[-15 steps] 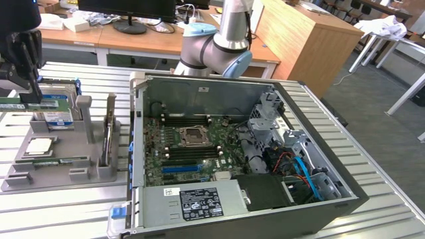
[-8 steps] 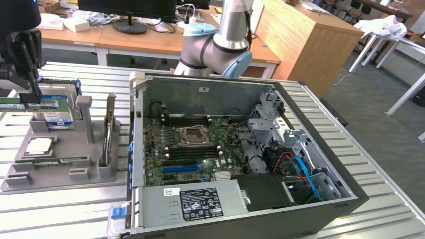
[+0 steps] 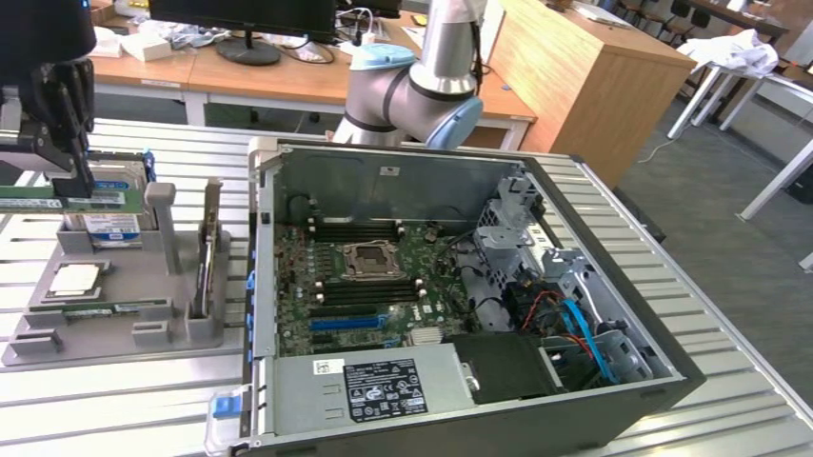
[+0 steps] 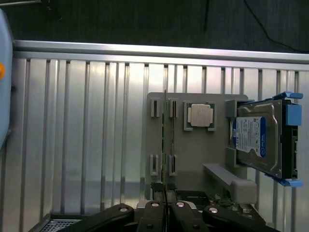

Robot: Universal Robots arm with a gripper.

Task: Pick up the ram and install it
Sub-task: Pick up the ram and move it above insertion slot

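Note:
My black gripper (image 3: 72, 193) hangs at the exterior view's upper left, shut on the ram (image 3: 109, 201). The ram is a long green strip held level above the grey fixture (image 3: 121, 338). It is off the fixture and left of the open computer case (image 3: 273, 286). In the wrist view the gripper (image 4: 164, 207) pinches the ram (image 4: 164, 145), seen edge-on as a thin line over the fixture (image 4: 193, 154). The motherboard (image 3: 381, 286) lies flat inside the case, with dark slots around the processor socket (image 3: 375, 259).
The fixture holds a silver hard drive (image 3: 112, 228) (image 4: 258, 137) with a blue-and-white label, a square silver processor chip (image 3: 74, 278) (image 4: 201, 115) and another green strip (image 3: 109, 308). The arm's base (image 3: 413, 90) rises behind the case. Slatted metal table (image 3: 711, 314) all round.

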